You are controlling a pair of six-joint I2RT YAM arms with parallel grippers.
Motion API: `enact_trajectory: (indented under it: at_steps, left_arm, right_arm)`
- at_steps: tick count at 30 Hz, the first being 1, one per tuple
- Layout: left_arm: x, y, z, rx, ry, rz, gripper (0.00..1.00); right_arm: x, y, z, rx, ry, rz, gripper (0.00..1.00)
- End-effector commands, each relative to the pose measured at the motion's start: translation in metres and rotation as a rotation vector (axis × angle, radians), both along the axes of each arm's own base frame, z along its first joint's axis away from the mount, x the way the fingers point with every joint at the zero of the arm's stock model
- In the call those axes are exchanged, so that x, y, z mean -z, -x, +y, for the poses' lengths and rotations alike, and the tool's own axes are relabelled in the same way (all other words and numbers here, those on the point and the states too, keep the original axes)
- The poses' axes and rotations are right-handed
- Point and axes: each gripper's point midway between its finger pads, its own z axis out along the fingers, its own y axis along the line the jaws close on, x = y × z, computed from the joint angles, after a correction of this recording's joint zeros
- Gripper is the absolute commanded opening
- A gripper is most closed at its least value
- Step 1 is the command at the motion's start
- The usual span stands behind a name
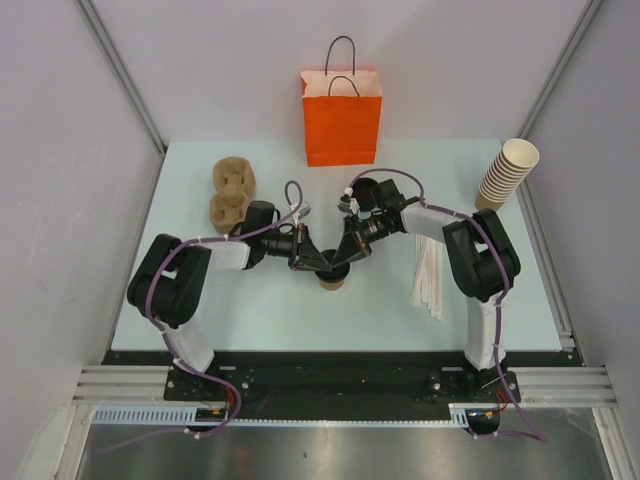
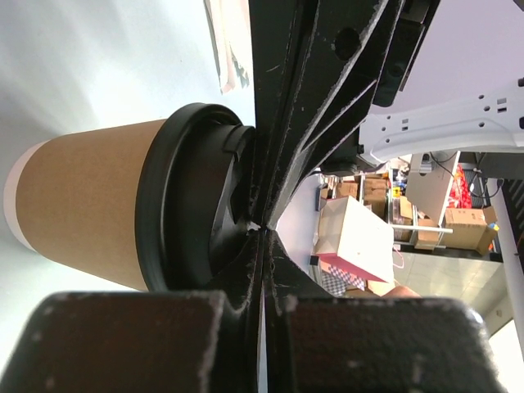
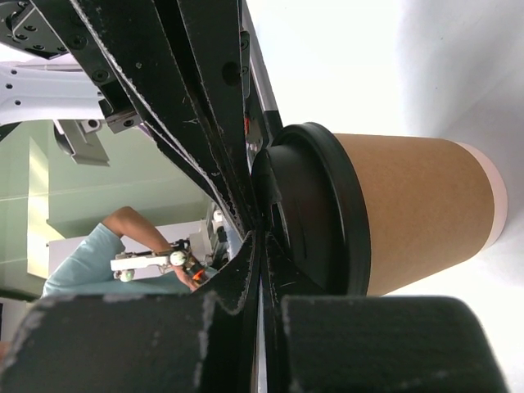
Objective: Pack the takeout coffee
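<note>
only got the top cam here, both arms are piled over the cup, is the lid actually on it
Observer: Yes. The left wrist view shows the black lid seated on the takeout coffee.
Operator: is either hand gripping it
Observer: Not the left hand. It is shut with nothing between its fingers, tips at the lid's top.
Operator: and the right
Observer: Same. Its own camera shows the right hand shut and empty, tips also at the lid's top.
</note>
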Motion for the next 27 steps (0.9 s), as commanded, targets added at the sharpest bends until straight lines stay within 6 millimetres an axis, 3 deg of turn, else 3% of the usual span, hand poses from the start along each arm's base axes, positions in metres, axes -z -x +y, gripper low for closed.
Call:
enact_trajectory:
  at_steps: [1, 6, 11, 18, 22, 27]
  left_arm:
    - [0.089, 0.01, 0.028, -0.111, -0.293, 0.059, 0.0]
    - [0.027, 0.015, 0.006, -0.04, -0.105, -0.069, 0.0]
    - [-0.023, 0.014, -0.002, -0.032, 0.0, -0.207, 0.0]
    - [-0.057, -0.002, -0.006, -0.065, 0.041, -0.297, 0.0]
    - [-0.056, -0.018, -0.002, -0.112, 0.04, -0.277, 0.0]
    - [-0.057, -0.04, 0.004, -0.165, 0.051, -0.259, 0.0]
  right_arm:
    - [0.075, 0.012, -0.015, 0.03, 0.264, -0.044, 0.0]
    - [0.028, 0.024, 0.003, -0.02, 0.134, -0.091, 0.01]
    - [-0.02, 0.021, 0.011, -0.019, 0.019, -0.175, 0.03]
    - [-0.046, 0.001, 0.003, 0.039, -0.031, -0.209, 0.05]
    - [-0.053, -0.007, 0.001, 0.062, -0.047, -0.203, 0.05]
    - [-0.056, -0.004, 0.0, 0.066, -0.035, -0.192, 0.06]
